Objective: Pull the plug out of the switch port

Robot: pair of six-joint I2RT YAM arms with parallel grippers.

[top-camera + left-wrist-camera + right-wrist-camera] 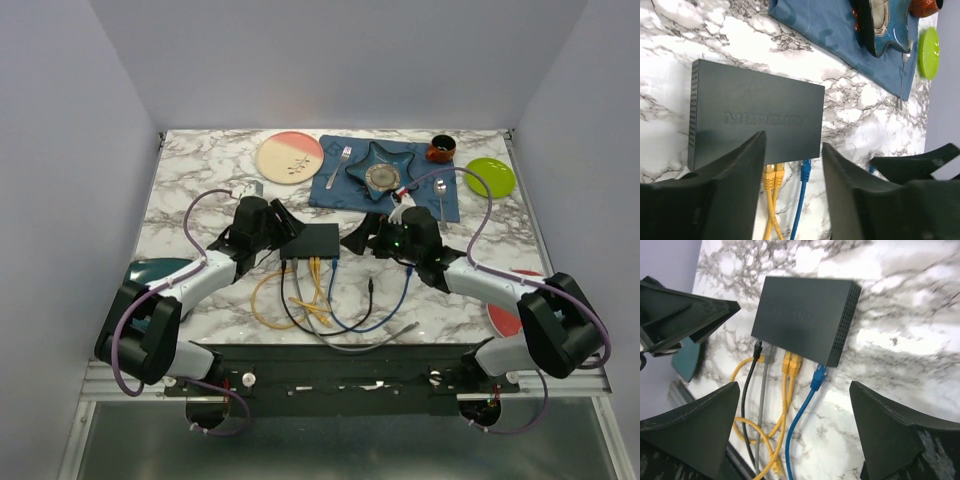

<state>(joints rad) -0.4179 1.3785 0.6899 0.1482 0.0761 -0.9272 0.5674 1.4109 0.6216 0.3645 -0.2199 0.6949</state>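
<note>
The switch point(310, 241) is a flat black box lying mid-table, also seen in the left wrist view point(755, 115) and the right wrist view point(800, 320). Along its near edge sit a black plug point(757, 350), a grey plug point(769, 354), two yellow plugs point(791, 365) and a blue plug point(818, 377). My left gripper point(287, 226) hovers at the switch's left end, open, nothing between its fingers point(742, 185). My right gripper point(358, 238) stands wide open at the switch's right end, holding nothing. The yellow plugs point(772, 175) and the blue plug point(805, 170) show between the left jaws.
Cables point(300, 305) loop from the switch toward the near table edge. Behind lie a pink plate point(290, 157), a blue placemat point(445, 205) with a star-shaped dish point(383, 165), fork point(343, 160) and spoon point(441, 195), a brown cup point(440, 149), a green plate point(491, 177).
</note>
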